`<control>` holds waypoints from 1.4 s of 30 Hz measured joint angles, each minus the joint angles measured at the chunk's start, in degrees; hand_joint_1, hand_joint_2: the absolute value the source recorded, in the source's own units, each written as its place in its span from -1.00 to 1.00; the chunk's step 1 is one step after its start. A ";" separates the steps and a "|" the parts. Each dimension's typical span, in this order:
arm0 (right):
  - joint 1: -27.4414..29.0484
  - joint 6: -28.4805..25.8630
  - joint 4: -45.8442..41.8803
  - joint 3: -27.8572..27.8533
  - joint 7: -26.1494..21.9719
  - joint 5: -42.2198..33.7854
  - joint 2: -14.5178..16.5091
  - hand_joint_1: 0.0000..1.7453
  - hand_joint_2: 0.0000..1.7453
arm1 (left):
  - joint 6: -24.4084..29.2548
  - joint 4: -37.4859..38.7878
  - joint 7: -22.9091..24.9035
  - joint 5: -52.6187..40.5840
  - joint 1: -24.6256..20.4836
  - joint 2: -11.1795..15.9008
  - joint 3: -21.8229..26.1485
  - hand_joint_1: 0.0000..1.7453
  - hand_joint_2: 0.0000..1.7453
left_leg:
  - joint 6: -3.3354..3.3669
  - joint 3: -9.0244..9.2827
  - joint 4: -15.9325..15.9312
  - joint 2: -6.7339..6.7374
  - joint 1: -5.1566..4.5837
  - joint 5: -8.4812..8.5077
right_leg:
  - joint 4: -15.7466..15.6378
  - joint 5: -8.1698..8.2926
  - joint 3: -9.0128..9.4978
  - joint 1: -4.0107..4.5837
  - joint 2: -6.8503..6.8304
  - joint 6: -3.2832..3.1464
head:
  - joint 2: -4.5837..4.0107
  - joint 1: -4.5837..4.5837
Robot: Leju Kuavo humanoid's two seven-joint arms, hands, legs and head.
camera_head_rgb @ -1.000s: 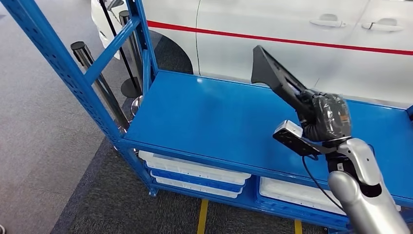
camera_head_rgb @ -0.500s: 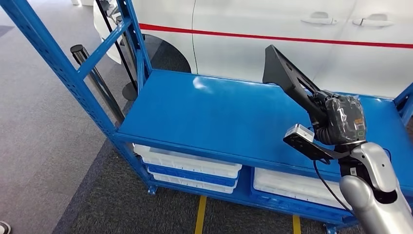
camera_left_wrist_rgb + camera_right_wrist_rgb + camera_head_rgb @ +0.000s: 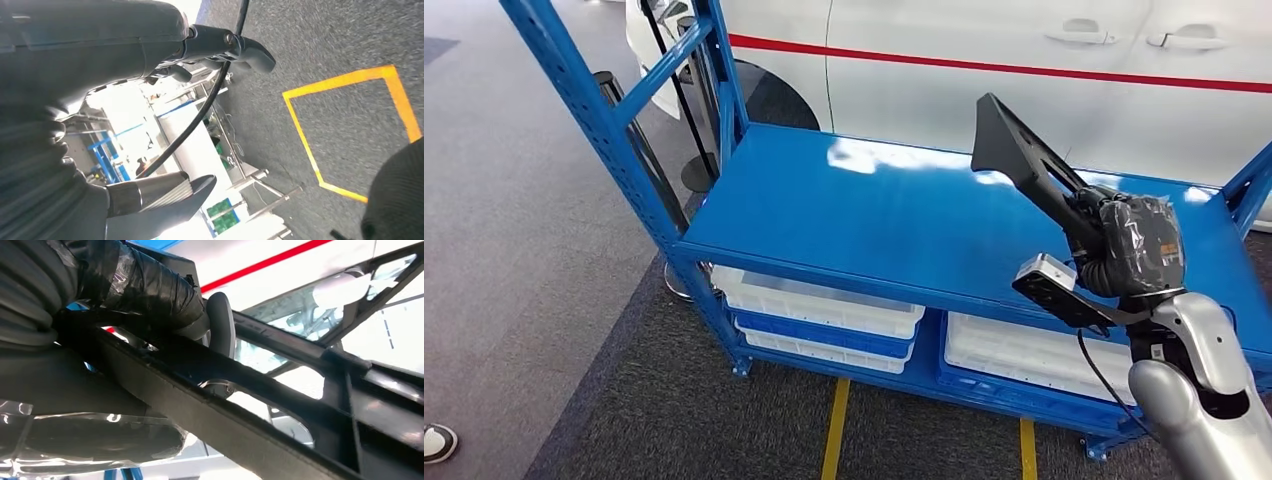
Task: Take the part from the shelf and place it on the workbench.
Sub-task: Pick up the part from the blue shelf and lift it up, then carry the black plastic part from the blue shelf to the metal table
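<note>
**Above the shelf: part held, carry in progress**

Above the blue shelf (image 3: 904, 220), beside the white car (image 3: 1024, 60), the right hand (image 3: 1129, 245) holds the black part (image 3: 1024, 165) clear of the deck, fingers (image 3: 150, 290) wrapped round one bar. Keep the part's long end clear of the uprights while turning toward the workbench. Right wrist view confirms the wrap; left wrist view shows the left hand (image 3: 150, 45) over floor, empty, fingers apart.
</note>
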 joint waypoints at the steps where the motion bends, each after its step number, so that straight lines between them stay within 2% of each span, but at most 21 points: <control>1: 0.01 0.02 0.04 -0.06 0.01 0.00 -0.23 1.00 1.00 | 0.00 -0.28 0.46 -0.71 0.15 0.05 0.08 -1.00 1.00 | 0.25 -0.48 -0.45 0.14 0.20 0.88 | 1.85 -2.27 -0.65 -0.02 0.02 0.28 | 0.00 0.04; 4: 0.12 0.12 0.25 -0.22 0.03 0.00 -0.61 1.00 1.00 | 0.00 -0.99 1.40 -3.31 1.15 0.07 0.93 -1.00 1.00 | 0.39 -2.79 -0.30 0.37 0.23 2.68 | 11.41 -9.37 -2.76 -0.43 -0.02 0.95 | 0.00 0.12; 6: 0.21 0.20 0.47 -0.23 0.03 0.00 -0.73 1.00 1.00 | -0.01 -1.33 1.54 -4.25 1.59 0.07 1.61 -1.00 1.00 | 0.11 -4.62 0.34 0.43 0.35 3.60 | 13.45 -8.56 -1.56 -0.75 -0.06 1.34 | 0.00 0.11; 8: 0.17 0.25 0.60 -0.27 0.03 0.00 -0.82 1.00 1.00 | -0.02 -1.67 1.67 -4.90 2.02 0.09 2.18 -1.00 1.00 | -0.37 -6.42 1.37 0.44 0.55 4.28 | 8.07 -6.15 3.27 -1.11 -0.10 1.73 | 0.01 0.10; 10: 0.07 0.27 0.65 -0.38 0.04 -0.01 -0.88 1.00 1.00 | -0.02 -2.05 1.81 -5.68 2.65 0.18 2.94 -1.00 1.00 | -1.05 -7.65 2.34 0.41 0.54 4.81 | 1.25 -6.35 7.89 -1.00 -0.04 1.46 | 0.01 0.07; 12: 0.00 0.31 0.81 -0.53 0.04 -0.01 -1.03 1.00 1.00 | -0.01 -2.47 1.91 -6.32 3.24 0.36 3.69 -1.00 1.00 | -1.79 -8.08 2.60 0.34 0.43 5.56 | -1.03 -6.99 8.94 -0.65 0.13 0.47 | 0.01 -0.04; 14: -0.07 0.37 1.03 -0.61 0.04 0.00 -1.14 1.00 1.00 | -0.01 -2.82 1.98 -6.88 3.88 0.53 4.28 -1.00 1.00 | -2.52 -8.42 2.67 0.22 0.57 5.93 | -1.07 -6.08 8.07 -0.68 0.06 -0.74 | 0.01 -0.10; 15: -0.11 0.41 1.12 -0.62 0.03 0.01 -1.15 1.00 1.00 | -0.01 -3.00 2.02 -7.19 4.19 0.58 4.56 -1.00 1.00 | -2.80 -8.92 3.47 0.16 0.69 4.79 | -1.16 -5.46 7.51 -0.69 -0.05 -1.34 | 0.00 -0.09; 17: -0.21 0.47 1.27 -0.67 0.01 0.01 -1.15 1.00 1.00 | -0.02 -3.42 2.11 -8.12 4.77 0.66 5.17 -1.00 1.00 | -3.19 -10.51 8.16 0.11 0.85 -0.44 | -1.25 -4.11 6.15 -0.71 -0.21 -2.15 | 0.00 -0.10; 19: -0.22 0.54 1.52 -0.69 -0.02 -0.01 -1.16 1.00 1.00 | -0.02 -3.81 2.20 -9.11 5.26 0.68 6.04 -1.00 1.00 | -3.38 -11.96 15.40 0.12 0.85 -5.36 | -1.17 -2.75 4.42 -0.52 -0.22 -2.37 | 0.00 -0.11; 20: -0.22 0.58 1.68 -0.69 -0.03 0.00 -1.16 1.00 1.00 | -0.02 -3.95 2.24 -9.52 5.46 0.68 6.48 -1.00 1.00 | -3.36 -11.97 17.95 0.12 0.84 -5.98 | -1.10 -2.07 3.53 -0.39 -0.23 -2.40 | 0.00 -0.11; 22: -0.22 0.64 1.95 -0.70 -0.03 0.00 -1.18 1.00 1.00 | -0.01 -4.24 2.30 -10.19 5.75 0.69 7.23 -1.00 1.00 | -2.93 -9.39 17.59 0.09 0.74 -3.83 | -0.91 -0.83 1.81 -0.11 -0.23 -2.37 | 0.00 -0.12; 24: -0.27 0.66 2.05 -0.73 0.00 -0.01 -1.26 1.00 1.00 | -0.01 -4.47 2.35 -10.90 6.07 0.84 7.96 -1.00 1.00 | -1.79 -3.18 10.09 -0.01 0.35 -2.13 | -0.75 0.31 0.53 0.16 -0.21 -2.21 | 0.00 -0.11; 26: -0.48 0.71 2.16 -0.81 0.07 -0.01 -1.41 1.00 1.00 | -0.01 -4.77 2.36 -11.71 6.52 1.13 8.61 -1.00 1.00 | -0.98 1.95 2.63 -0.10 -0.13 -2.80 | -0.81 1.35 0.06 0.11 -0.26 -1.74 | 0.01 -0.08; 29: -0.97 0.81 2.57 -0.90 0.16 -0.02 -1.62 1.00 1.00 | 0.00 -5.33 2.38 -12.68 7.27 1.42 9.29 -1.00 1.00 | -0.58 2.52 -0.25 -0.04 -0.43 -2.01 | -1.54 2.82 -0.13 -0.32 -0.25 -0.61 | 0.01 -0.18; 31: -1.20 0.86 2.92 -0.94 0.23 -0.03 -1.88 1.00 1.00 | -0.01 -5.63 2.39 -13.06 7.58 1.50 9.75 -1.00 1.00 | 0.06 1.57 -1.07 0.20 -0.14 -0.24 | -0.07 0.30 -1.00 -0.38 -0.12 0.04 | 0.00 -0.21; 34: -1.50 0.97 3.51 -0.99 0.34 -0.03 -2.20 1.00 1.00 | -0.01 -5.97 2.39 -13.43 7.81 1.38 10.29 -1.00 1.00 | 0.51 -1.08 -1.12 0.37 0.02 2.11 | 9.42 -7.95 -3.34 -0.59 -0.08 0.78 | 0.00 -0.19; 35: -1.52 1.02 3.74 -1.00 0.37 -0.03 -2.23 1.00 1.00 | -0.02 -6.04 2.39 -13.46 7.86 1.32 10.39 -1.00 1.00 | 0.44 -2.13 -0.92 0.38 0.04 2.77 | 12.47 -8.85 -3.59 -0.66 -0.09 1.02 | 0.00 -0.18; 37: -1.56 1.13 4.18 -1.00 0.39 -0.03 -2.26 1.00 1.00 | -0.02 -6.15 2.39 -13.46 7.94 1.18 10.58 -1.00 1.00 | 0.15 -4.32 -0.16 0.41 0.18 3.89 | 13.64 -6.93 -1.66 -0.84 -0.11 1.38 | 0.00 -0.19; 39: -1.79 1.19 4.48 -1.02 0.40 -0.03 -2.35 1.00 1.00 | -0.02 -6.18 2.39 -13.46 8.07 1.05 10.83 -1.00 1.00 | -0.34 -6.37 1.01 0.42 0.28 4.62 | 7.45 -5.00 3.72 -1.07 -0.16 1.61 | 0.01 -0.19; 42: -2.10 1.18 4.72 -1.18 0.50 -0.06 -2.71 1.00 1.00 | -0.01 -6.21 2.39 -14.20 8.77 1.02 11.63 -1.00 1.00 | -1.31 -8.05 2.25 0.36 0.14 5.67 | -0.76 -6.67 8.89 -0.69 0.04 0.55 | 0.02 -0.29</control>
